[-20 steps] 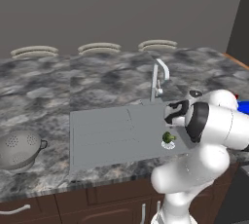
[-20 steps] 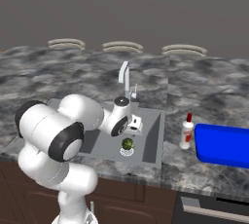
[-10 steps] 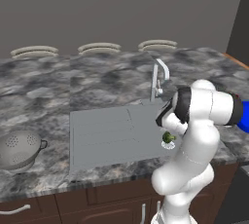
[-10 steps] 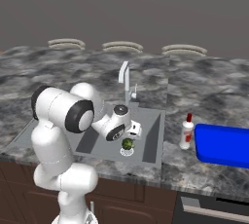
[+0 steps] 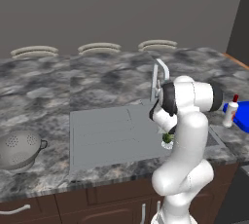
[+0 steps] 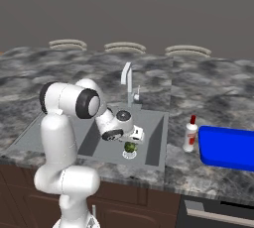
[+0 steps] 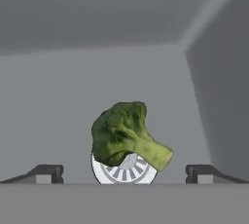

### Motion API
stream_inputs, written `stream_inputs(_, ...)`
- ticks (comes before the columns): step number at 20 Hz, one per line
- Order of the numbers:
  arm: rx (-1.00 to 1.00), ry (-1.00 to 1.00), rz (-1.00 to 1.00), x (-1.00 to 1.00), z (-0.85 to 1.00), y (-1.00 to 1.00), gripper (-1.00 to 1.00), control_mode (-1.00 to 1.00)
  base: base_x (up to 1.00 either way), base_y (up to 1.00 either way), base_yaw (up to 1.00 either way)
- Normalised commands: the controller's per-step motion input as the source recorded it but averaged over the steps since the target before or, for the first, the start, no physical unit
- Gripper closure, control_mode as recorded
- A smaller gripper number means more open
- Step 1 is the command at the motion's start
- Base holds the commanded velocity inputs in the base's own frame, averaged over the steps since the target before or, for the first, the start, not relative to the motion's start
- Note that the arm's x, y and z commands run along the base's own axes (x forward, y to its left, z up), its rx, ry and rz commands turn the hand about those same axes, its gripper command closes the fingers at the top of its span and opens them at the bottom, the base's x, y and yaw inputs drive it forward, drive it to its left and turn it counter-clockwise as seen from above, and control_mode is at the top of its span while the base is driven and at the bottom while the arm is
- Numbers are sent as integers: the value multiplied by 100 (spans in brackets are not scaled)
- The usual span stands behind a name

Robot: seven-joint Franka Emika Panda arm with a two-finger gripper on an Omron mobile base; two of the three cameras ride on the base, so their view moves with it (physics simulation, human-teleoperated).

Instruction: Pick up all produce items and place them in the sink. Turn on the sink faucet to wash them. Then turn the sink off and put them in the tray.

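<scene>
A white robot arm bends down into a matte grey sink point(image 6: 158, 138) set in a mottled grey stone tabletop point(image 5: 58, 79). In the hand view, a small broccoli floret point(image 7: 127, 138) sits at lower centre, resting on the round white drain point(image 7: 125, 170) on the basin floor, its dark green bumpy head toward the left and its pale stem pointing lower right. The gripper point(image 7: 124, 173) hangs close over it with its jaws spread wide apart, one dark tip at the lower left and one at the lower right, the floret between them and touching neither.

In the right base view, the floret point(image 6: 130, 147) lies at centre frame, just under the hand. A slim silver faucet point(image 6: 127, 81) rises behind the basin. At the right edge sits a bright blue tray point(image 6: 228, 147), with a white red-capped bottle point(image 6: 190, 134) just beside it. In the left base view, a round grey colander point(image 5: 18, 149) stands at the far left.
</scene>
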Motion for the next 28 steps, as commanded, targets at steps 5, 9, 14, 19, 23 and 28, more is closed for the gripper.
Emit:
stream_inputs(5, 0, 0, 0, 20, -35, -11, -100, -100, 0, 0, 0)
stream_inputs(9, 0, 0, 0, 17, -40, -4, -100, -100, 0, 0, 0)
stream_inputs(14, 0, 0, 0, 18, -41, 0, -100, -100, 0, 0, 0)
stream_inputs(19, 0, 0, 0, 27, -43, 0, -100, -100, 0, 0, 0)
stream_inputs(23, 0, 0, 0, 39, -41, 0, -100, -100, 0, 0, 0)
stream_inputs(28, 0, 1, 0, 16, -27, 1, 100, -100, 0, 0, 0)
